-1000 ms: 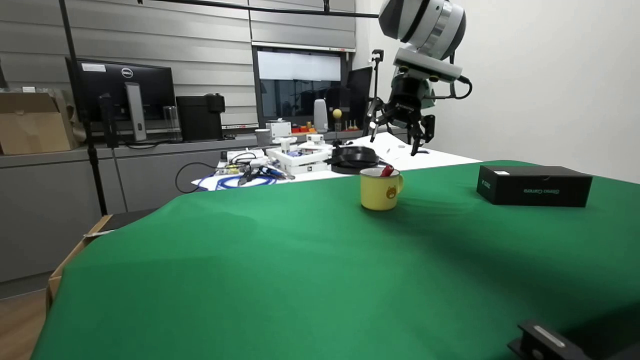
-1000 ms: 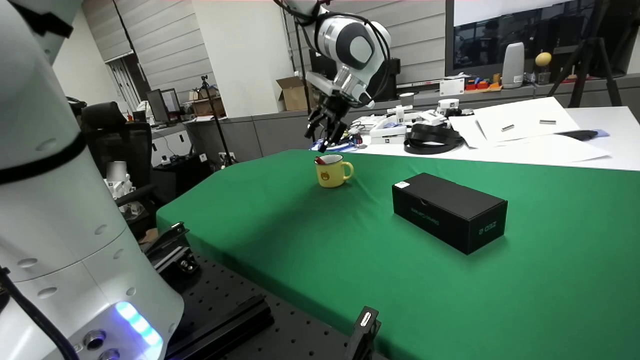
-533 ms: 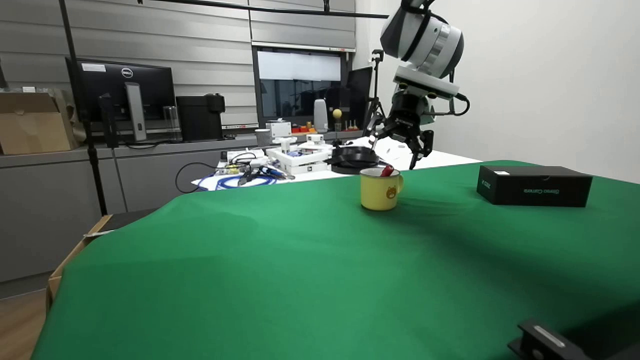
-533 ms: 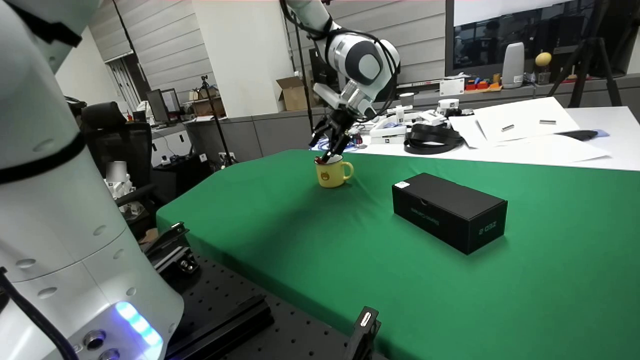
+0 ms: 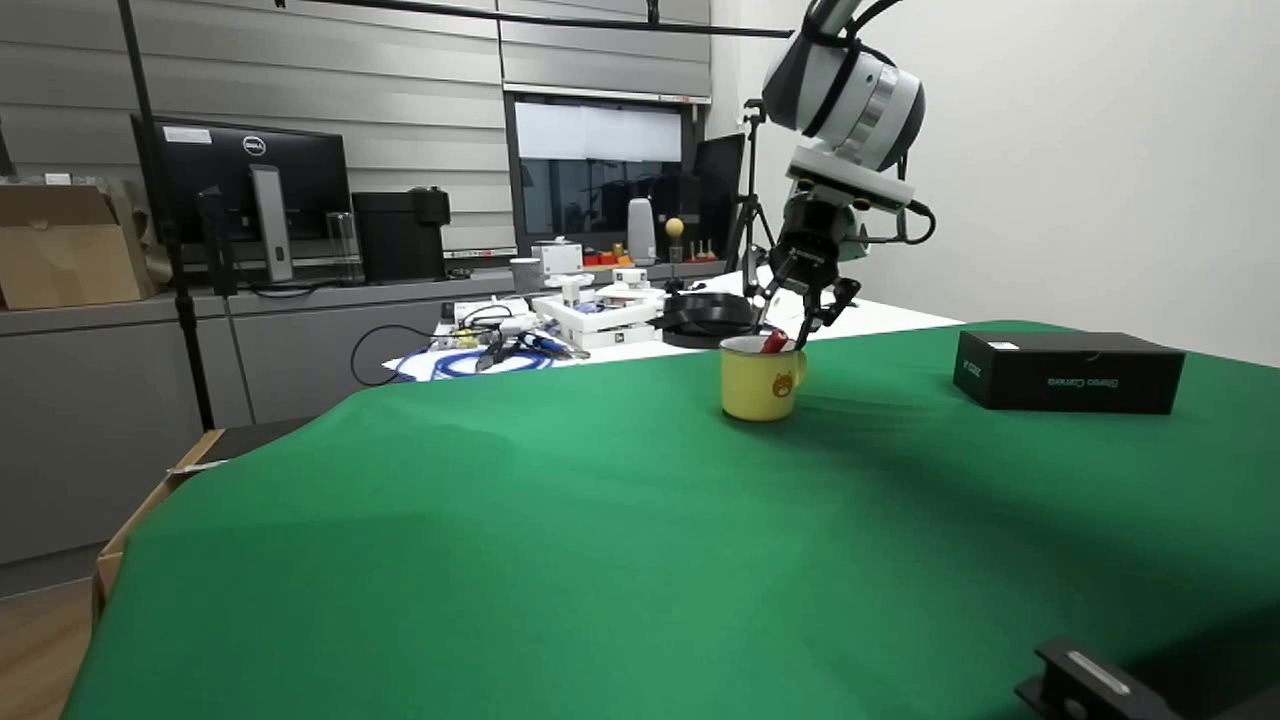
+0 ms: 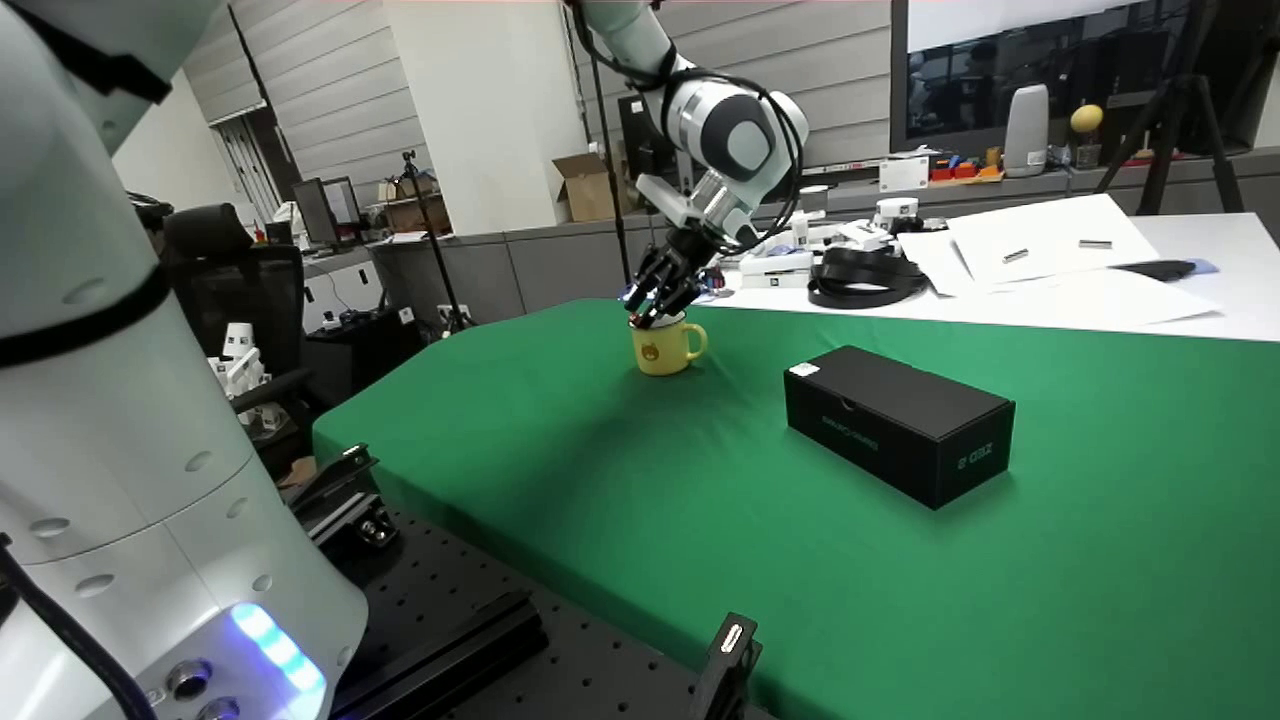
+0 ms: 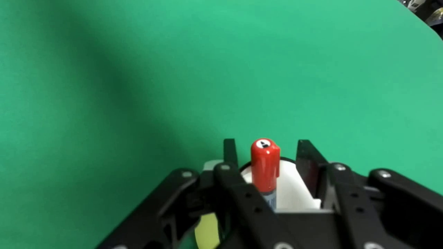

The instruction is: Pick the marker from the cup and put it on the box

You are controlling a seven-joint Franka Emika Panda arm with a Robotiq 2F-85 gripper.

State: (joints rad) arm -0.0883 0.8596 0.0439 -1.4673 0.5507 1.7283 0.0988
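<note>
Cup (image 5: 757,390): yellow, white inside, dark rim, small animal face on the front. Upright on the green cloth (image 5: 480,570), handle to the right in both exterior views. Contents: marker (image 7: 265,162), standing at a lean, red cap uppermost and above the rim, lettered barrel partly hidden.

Gripper (image 7: 268,150): black, angled down at the mouth of the cup. Fingers (image 7: 230,152) wide apart; in the wrist view the marker stands between them, a gap to either side. Whether the fingertips touch the rim: cannot tell.

Box (image 6: 900,400): black, low, lid down, white label at a top corner, green lettering on the sides. Lies on the cloth, right of the cup and well apart from it in both exterior views. Inside hidden.

Cardboard box (image 5: 70,245): brown, far left in an exterior view. Contents cannot be made out.

Surface: the cloth, lightly creased, with a broad soft shadow near the cup. Beyond its far edge, a white table (image 6: 1240,270) bearing sheets of paper (image 6: 1060,222), a coiled black strap (image 6: 850,265) and assorted white parts (image 6: 778,265).

Room: in an exterior view, a monitor (image 5: 305,195) at far left, seen from behind, above grey cabinets (image 5: 300,370); a window (image 5: 600,180) to its right. In an exterior view, a black office chair (image 6: 268,290) at left, a tripod (image 6: 1166,150) at far right, and near left a white robot base (image 6: 150,470), its light strip (image 6: 278,645) lit.
</note>
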